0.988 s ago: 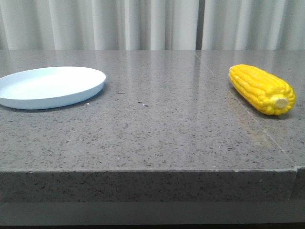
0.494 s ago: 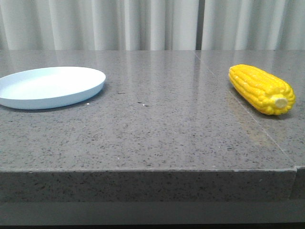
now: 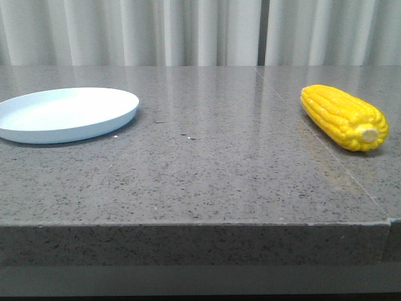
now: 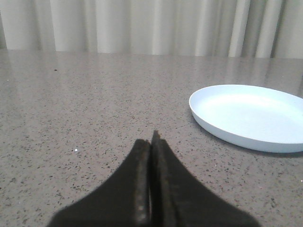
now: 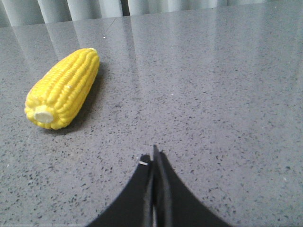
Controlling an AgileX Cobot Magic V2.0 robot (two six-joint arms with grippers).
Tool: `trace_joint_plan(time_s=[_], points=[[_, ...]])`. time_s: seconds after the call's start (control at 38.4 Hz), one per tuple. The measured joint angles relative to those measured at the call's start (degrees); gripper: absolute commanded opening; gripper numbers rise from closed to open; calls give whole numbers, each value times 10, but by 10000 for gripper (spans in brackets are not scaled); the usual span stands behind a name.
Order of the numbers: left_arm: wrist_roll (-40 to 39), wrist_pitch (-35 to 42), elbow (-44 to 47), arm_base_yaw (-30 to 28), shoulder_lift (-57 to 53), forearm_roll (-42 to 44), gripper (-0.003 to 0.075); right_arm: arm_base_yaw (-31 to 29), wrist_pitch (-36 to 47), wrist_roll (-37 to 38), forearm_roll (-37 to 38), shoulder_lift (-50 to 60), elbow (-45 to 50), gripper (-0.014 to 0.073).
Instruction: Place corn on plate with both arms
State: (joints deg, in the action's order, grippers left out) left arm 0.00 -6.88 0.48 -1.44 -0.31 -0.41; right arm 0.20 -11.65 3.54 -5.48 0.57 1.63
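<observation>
Corn (image 3: 344, 116) lying right on table (image 3: 207, 169), plate (image 3: 66, 113) far left, well apart; left gripper (image 4: 151, 142) and right gripper (image 5: 154, 158) both closed, holding nothing

Only fingertips visible, wrist views only; no arm in front view.

Left gripper (image 4: 151, 142): two matte black fingers (image 4: 137, 189), flat-faced, broad at base and tapering to a thin pointed tip. Faint pale scuffing along the inner edge.

Right gripper (image 5: 154, 158): same black wedge-shaped fingers (image 5: 170, 198), smooth and unmarked. One small whitish speck at the tip edge. No cables, screws or labels to be seen.
</observation>
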Motion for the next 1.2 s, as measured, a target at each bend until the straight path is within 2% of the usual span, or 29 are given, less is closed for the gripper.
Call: trace_joint_plan(time_s=[0.16, 0.26, 0.39, 0.49, 0.6, 0.75, 0.88, 1.01, 1.09, 1.2], points=[[0, 28, 0, 0, 0, 0, -20, 0, 26, 0, 0, 0, 0, -60], [0, 82, 0, 0, 0, 0, -20, 0, 51, 0, 0, 0, -3, -60], [0, 122, -10, 0, 0, 0, -20, 0, 46, 0, 0, 0, -46, -57], [0, 96, -60, 0, 0, 0, -20, 0, 2, 0, -2, 0, -114, -57], [0, 34, -140, 0, 16, 10, -20, 0, -51, 0, -5, -19, -192, -57], [0, -66, -242, 0, 111, 35, -20, 0, -93, 0, -6, -117, -299, -57], [0, -107, -282, 0, 187, 40, -20, 0, -97, 0, -6, -193, -339, -57], [0, -108, -289, 0, 222, 41, -20, 0, -98, 0, -6, -230, -346, -54], [0, -104, -290, 0, 223, 41, -8, 0, -99, 0, -6, -235, -346, -1], [0, -98, -290, 0, 223, 41, 109, 0, -99, 0, -6, -235, -346, 180]])
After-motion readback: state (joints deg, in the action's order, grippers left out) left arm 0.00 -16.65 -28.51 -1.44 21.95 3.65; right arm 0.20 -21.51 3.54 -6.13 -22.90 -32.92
